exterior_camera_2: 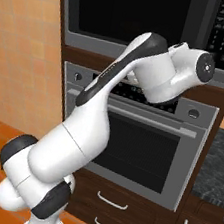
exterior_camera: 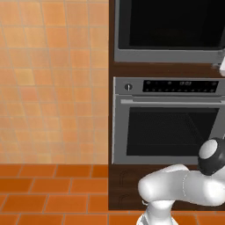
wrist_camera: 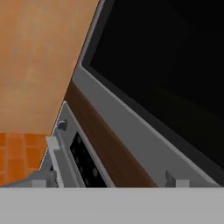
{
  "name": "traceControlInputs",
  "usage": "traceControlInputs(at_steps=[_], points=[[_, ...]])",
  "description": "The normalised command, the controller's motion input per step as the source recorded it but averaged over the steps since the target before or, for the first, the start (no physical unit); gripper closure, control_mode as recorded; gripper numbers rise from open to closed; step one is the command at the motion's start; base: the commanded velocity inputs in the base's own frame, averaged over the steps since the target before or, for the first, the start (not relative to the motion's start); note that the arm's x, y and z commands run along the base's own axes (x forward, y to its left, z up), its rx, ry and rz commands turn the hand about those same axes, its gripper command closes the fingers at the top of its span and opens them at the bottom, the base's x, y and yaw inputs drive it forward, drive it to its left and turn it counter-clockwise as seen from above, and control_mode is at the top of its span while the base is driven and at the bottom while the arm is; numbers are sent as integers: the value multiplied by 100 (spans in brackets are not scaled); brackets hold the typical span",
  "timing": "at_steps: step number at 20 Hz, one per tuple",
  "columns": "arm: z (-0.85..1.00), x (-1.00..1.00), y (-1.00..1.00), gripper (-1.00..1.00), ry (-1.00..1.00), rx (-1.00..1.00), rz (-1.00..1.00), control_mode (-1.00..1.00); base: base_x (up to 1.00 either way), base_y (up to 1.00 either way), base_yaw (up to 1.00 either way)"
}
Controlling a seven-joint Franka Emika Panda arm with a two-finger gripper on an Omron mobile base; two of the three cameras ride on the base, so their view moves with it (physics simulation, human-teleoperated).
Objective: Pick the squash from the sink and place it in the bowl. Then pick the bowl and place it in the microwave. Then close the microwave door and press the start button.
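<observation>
The white robot arm's end effector [wrist_camera: 109,183] stands wide, its two small fingertips [wrist_camera: 175,181] far apart at the lower edge of the hand view, and nothing is held between them. Directly ahead of it and close is the wide built-in microwave [exterior_camera_2: 146,23] with silver-grey frame; its black glass microwave door [wrist_camera: 166,65] sits flat within the frame, shut. In the hand view the scene is rolled, so the frame edge runs diagonally. Just beyond the frame, on the side nearer the fingertips, lies a strip of dark brown wooden cabinet front [wrist_camera: 105,144]. Past that strip is the steel oven [exterior_camera: 167,123], with its round knob [wrist_camera: 62,125], dark control panel [wrist_camera: 85,162] and bar handle [exterior_camera: 171,102]. To the microwave's far side from the end effector's approach stands an orange tiled wall [exterior_camera: 52,79], meeting an orange tiled floor [exterior_camera: 44,193].
</observation>
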Motion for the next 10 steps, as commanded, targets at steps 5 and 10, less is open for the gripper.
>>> traceControlInputs(at_steps=[5,10], points=[[-14,-95,-8,-100,-52,-25,-4,-100,0,0,0],[0,-33,-50,-100,-36,-30,-13,-100,0,0,0]])
